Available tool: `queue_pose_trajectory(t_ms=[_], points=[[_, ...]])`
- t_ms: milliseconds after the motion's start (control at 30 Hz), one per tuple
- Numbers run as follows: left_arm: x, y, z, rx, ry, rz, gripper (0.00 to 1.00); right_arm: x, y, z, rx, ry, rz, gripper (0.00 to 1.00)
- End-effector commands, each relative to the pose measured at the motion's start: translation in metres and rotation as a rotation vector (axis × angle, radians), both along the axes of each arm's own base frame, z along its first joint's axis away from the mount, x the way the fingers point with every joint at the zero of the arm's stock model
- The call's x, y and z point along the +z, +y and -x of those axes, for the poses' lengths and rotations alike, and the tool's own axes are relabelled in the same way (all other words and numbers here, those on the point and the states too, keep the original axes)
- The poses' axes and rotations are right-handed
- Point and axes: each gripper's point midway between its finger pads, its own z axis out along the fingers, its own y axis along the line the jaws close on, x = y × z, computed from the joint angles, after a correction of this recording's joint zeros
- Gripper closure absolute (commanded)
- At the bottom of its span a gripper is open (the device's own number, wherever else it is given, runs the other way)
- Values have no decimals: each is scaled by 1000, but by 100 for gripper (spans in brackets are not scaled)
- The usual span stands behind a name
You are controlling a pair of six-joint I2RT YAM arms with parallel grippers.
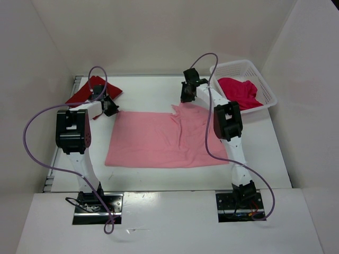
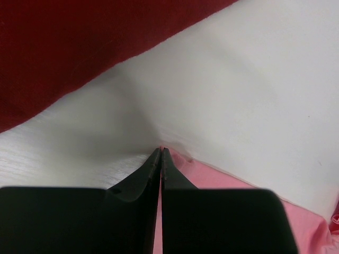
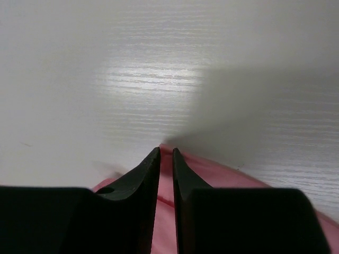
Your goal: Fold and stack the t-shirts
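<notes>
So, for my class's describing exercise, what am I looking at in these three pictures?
Two white robot arms stand at a white table. The wide picture looks down from above; the other two come from cameras on each wrist. A light pink cloth t-shirt lies spread out in the middle. The left hand pinches its far left corner; the right hand is closed on its far right corner. A dark red cloth t-shirt lies at the far left. A magenta t-shirt sits in a white plastic lattice basket.

Jaws nearly together, pinching pink shirt [image 3: 222, 178] edge.
</notes>
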Motion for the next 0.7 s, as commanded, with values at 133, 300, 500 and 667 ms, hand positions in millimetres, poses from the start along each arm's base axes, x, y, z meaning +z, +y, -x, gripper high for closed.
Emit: queue_pose_trajectory(t_ms=[133,300,500,667], points=[[17,-1,-12,-20,-61,-9,95,1,14,0,9,-2,0,97],[25,-3,-8,-27,-72,-2,96,41,5,-10,-31,-57,-62,100],[32,-3,-11,-27,-94,-4,96,73,3,-9,-2,-105,-90,71],[23,-3,-7,-27,-74,-2,96,41,5,2,25,-40,-18,57]])
